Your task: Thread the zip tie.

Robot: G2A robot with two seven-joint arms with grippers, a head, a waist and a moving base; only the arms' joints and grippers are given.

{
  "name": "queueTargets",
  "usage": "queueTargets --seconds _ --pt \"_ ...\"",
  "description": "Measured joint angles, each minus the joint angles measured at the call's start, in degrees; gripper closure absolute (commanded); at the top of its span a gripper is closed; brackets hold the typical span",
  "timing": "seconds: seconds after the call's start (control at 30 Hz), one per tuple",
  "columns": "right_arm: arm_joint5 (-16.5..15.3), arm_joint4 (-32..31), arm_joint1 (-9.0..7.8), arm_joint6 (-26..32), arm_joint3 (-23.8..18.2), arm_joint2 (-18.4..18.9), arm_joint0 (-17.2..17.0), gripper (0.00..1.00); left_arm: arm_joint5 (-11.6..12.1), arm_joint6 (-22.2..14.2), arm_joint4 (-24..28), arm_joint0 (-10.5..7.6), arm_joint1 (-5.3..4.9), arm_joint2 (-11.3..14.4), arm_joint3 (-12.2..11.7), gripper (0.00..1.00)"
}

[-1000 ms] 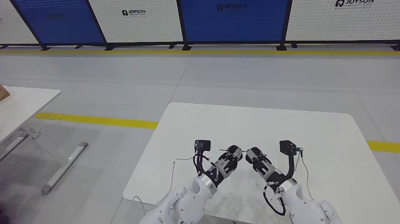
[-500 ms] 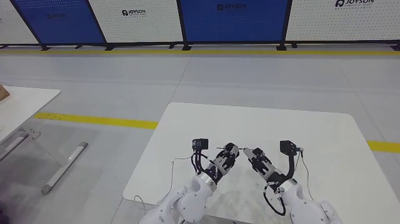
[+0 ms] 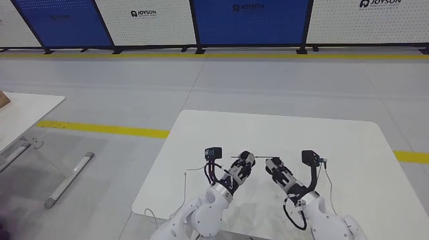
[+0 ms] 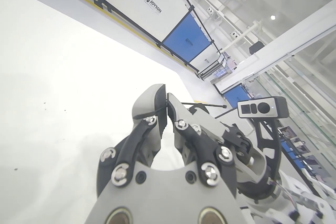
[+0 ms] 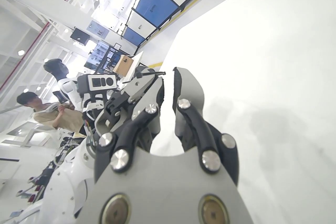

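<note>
A thin black zip tie (image 3: pixel 258 157) runs level between the two grippers above the near part of the white table (image 3: pixel 301 129). My left gripper (image 3: pixel 245 157) is shut on the tie. In the left wrist view the strap (image 4: pixel 204 105) sticks out sideways from the pinched fingertips of the left gripper (image 4: pixel 167 100) and crosses in front of the other arm's fingers. My right gripper (image 3: pixel 271 163) sits just beside it. In the right wrist view the right gripper (image 5: pixel 168 76) is open by a narrow gap with nothing in it. The tie's end (image 5: pixel 153 73) lies close to one fingertip.
The table's near-left corner and front edge (image 3: pixel 151 206) lie just below the arms. A second white table (image 3: pixel 23 109) stands off to the left across open floor. Blue and white panel walls (image 3: pixel 251 9) close off the back of the room.
The two grippers have drawn a little apart. The left one has shifted left with the tie, so a stretch of strap now shows between them.
</note>
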State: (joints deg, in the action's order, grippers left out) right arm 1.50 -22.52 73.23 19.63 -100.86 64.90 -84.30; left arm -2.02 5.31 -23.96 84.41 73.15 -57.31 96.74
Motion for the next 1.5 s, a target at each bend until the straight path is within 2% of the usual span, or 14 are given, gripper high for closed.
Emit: queueTargets --seconds 0.13,0.23,0.43,0.5,0.57,1.13,1.37,1.43,1.5 --pt "-0.75 -0.2 0.0 0.39 0.22 -0.33 0.19 0.8 0.11 -0.1 -0.11 0.21 0.0 -0.2 0.06 1.0" --pt "-1.19 -0.22 -0.02 0.38 0.34 -0.34 0.21 0.84 0.28 -0.22 -0.16 0.29 0.02 -0.24 0.07 1.0" --pt "-1.37 0.16 -0.02 -0.16 0.25 -0.12 0.13 0.83 0.8 -0.81 -0.7 0.34 0.02 -0.3 0.04 1.0" --pt "-1.39 0.19 -0.02 -0.11 0.35 -0.08 0.22 0.87 0.96 -1.15 -1.04 0.28 -0.01 -0.34 0.02 1.0" --pt "-1.35 0.33 -0.01 -0.12 0.49 -0.06 0.34 1.0 1.14 -1.46 -1.31 0.26 -0.03 -0.38 -0.02 1.0" --pt "-1.07 -0.72 -0.03 0.53 0.54 -0.42 1.07 1.0 3.57 -3.57 -2.21 0.22 -0.19 -0.78 0.41 1.0" --pt "-0.67 -0.89 -0.08 0.87 0.13 -0.34 0.99 1.0 3.51 -4.03 -2.55 0.16 -0.22 -0.96 0.61 1.0" --pt "-0.56 -0.75 -0.08 1.0 0.05 -0.32 0.99 0.88 3.22 -3.98 -2.73 0.09 -0.2 -0.94 0.62 1.0" --pt "-0.52 -0.64 -0.09 1.08 -0.01 -0.27 1.0 0.85 3.02 -3.93 -2.88 0.03 -0.18 -0.9 0.62 1.0"
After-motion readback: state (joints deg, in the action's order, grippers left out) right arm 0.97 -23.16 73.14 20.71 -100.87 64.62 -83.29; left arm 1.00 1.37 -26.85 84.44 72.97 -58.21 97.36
